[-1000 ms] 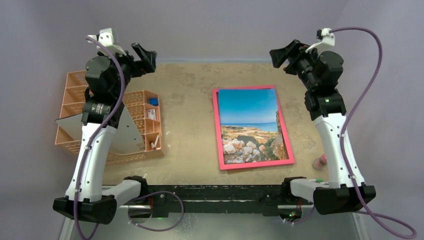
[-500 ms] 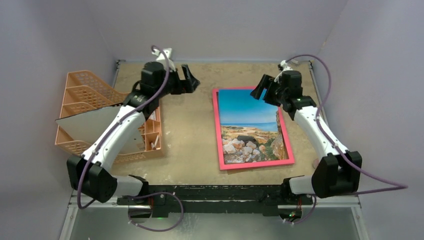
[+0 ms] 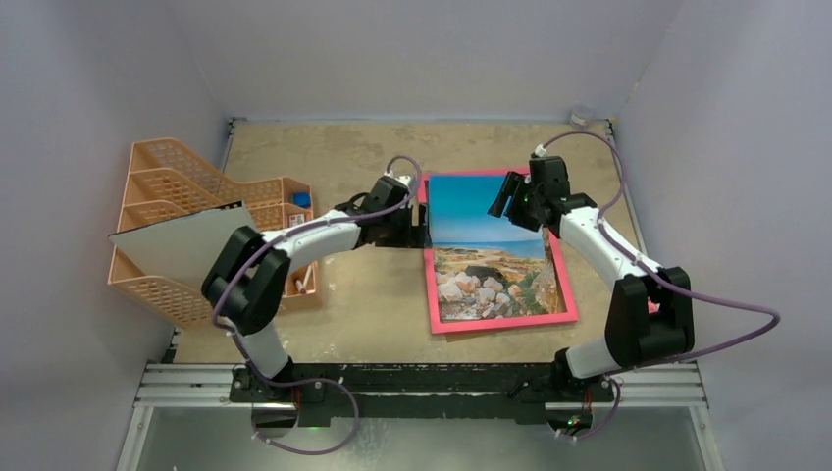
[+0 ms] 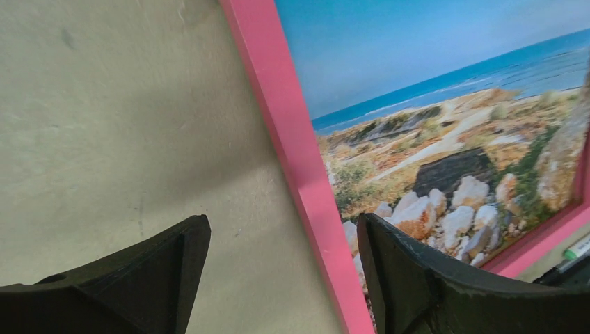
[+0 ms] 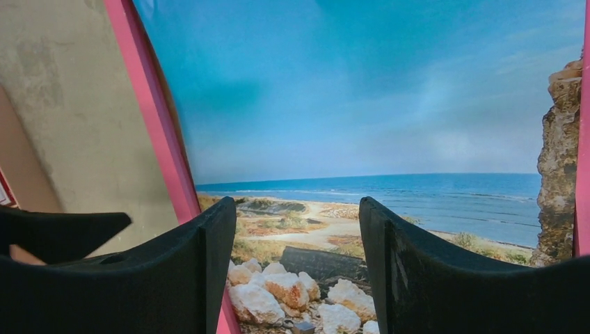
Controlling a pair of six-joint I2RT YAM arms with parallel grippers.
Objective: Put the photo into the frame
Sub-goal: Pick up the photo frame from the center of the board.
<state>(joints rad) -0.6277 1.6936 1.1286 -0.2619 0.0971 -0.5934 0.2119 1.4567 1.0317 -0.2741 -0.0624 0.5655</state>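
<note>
The photo [image 3: 491,250] is seen lying face up on the pink front of the frame [image 3: 429,280], right of centre on the table [image 3: 363,285]. It is not squared. Pink rail is exposed along the left and near sides, while the photo's far right corner appears to be laid across the right rail.

The left gripper [image 3: 417,231] is held low at the frame's left rail with its jaws spread wide. In the left wrist view one finger is placed over bare table and the other over the photo's left edge, and nothing is gripped. The right gripper [image 3: 510,196] is positioned over the far part of the photo, its jaws also parted with nothing between them. Neither gripper touches the paper.

At the far left an orange mesh organiser [image 3: 196,211] is stood, with a pale flat board [image 3: 186,245] leaned against it.

The print is judged thin and easily slid. If it is pressed down while skewed, the overlapping corner could be creased against the rail. If the jaws are closed over the left rail, the paper edge could be buckled, or frame and print could be dragged together so that the misalignment is kept.
</note>
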